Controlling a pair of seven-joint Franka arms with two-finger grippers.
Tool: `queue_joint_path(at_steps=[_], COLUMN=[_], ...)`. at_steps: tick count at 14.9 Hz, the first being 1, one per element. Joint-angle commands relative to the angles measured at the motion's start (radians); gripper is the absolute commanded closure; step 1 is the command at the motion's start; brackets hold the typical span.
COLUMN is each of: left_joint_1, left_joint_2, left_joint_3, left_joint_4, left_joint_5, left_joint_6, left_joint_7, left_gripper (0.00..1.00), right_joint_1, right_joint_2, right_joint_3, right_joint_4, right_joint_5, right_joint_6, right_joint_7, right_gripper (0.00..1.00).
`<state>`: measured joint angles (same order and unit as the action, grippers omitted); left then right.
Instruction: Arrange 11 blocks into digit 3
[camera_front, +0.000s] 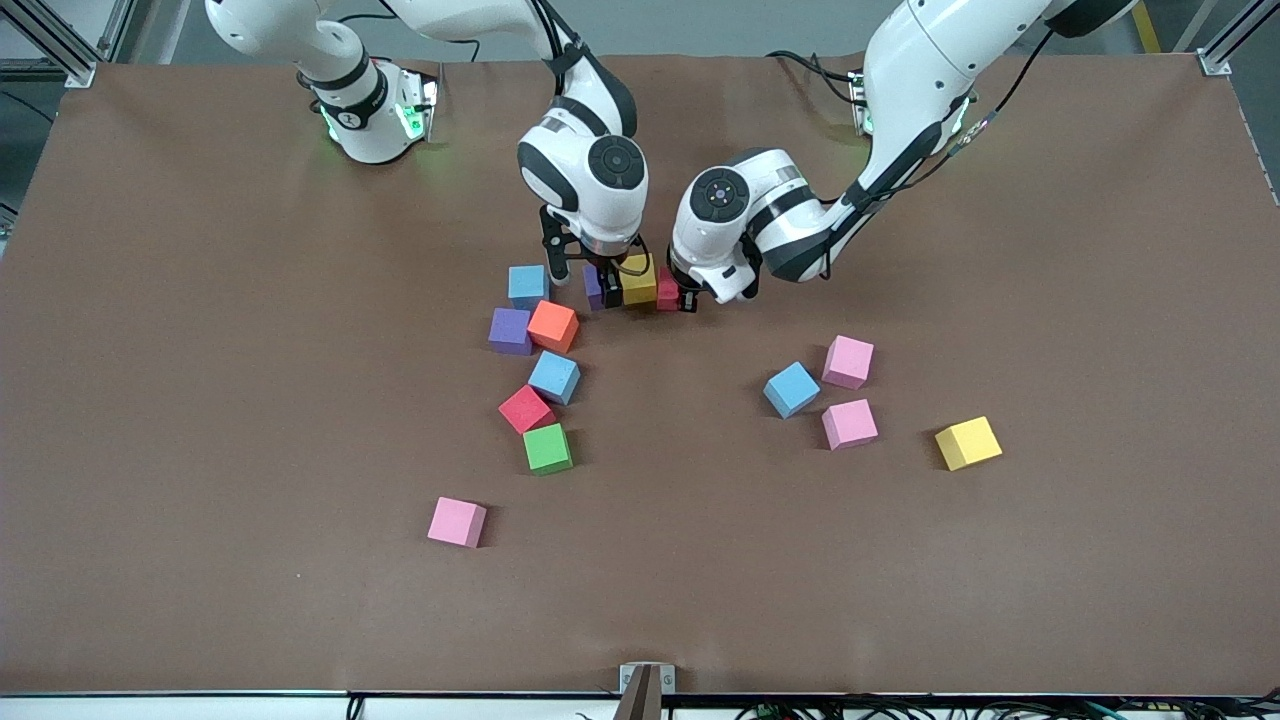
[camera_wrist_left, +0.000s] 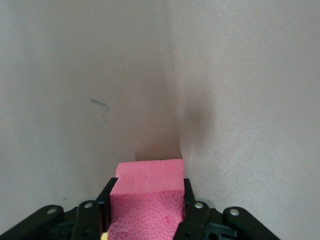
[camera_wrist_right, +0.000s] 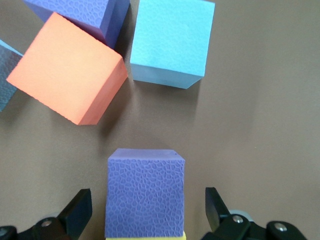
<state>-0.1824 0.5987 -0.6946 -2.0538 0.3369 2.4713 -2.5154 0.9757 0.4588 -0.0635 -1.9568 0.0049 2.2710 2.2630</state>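
Lone pink block (camera_front: 457, 522) lies nearest the camera, at about 7 o'clock from table centre. Row under construction at 12 o'clock: purple block (camera_wrist_right: 145, 199), yellow block (camera_front: 639, 281), red block (camera_wrist_left: 146, 200), touching in line. Left gripper (camera_front: 688, 298) clamped on the red block, down at the table. Right gripper (camera_wrist_right: 146, 215) jaws spread wide, straddling the purple block, gripping nothing. Orange block (camera_wrist_right: 67, 76) and blue block (camera_wrist_right: 171, 41) sit near the purple one.

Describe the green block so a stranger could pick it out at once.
Start at the loose cluster of blocks toward the right arm's end of the brown table, in front of the two grippers. The green block is the cluster's block nearest the front camera, touching the red block. It is the only green cube on the table.
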Motion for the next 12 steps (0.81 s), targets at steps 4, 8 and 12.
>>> queue_joint_path(at_steps=[4,8,12], left_joint_1=[-0.006,-0.005,-0.005], left_joint_2=[0.035,0.027,-0.011], left_joint_3=[0.004,0.004,-0.003], left_joint_4=[0.024,0.024,0.023], left_joint_5=[0.027,0.045,0.05], left_joint_6=[0.018,0.008,-0.067], left_joint_7=[-0.017,-0.016,-0.017], left_gripper=[0.62,0.0,0.0], right_joint_1=[-0.038,-0.104,-0.152], right_joint_2=[-0.098,-0.137,-0.129], right_joint_3=[0.01,0.01,0.004], right_joint_4=[-0.014,-0.016,-0.016], right_joint_5=[0.013,0.015,0.013], right_joint_6=[-0.12,-0.157,-0.142], right_joint_7=[-0.109,-0.3,-0.557], right_gripper=[0.0,0.0,0.0])
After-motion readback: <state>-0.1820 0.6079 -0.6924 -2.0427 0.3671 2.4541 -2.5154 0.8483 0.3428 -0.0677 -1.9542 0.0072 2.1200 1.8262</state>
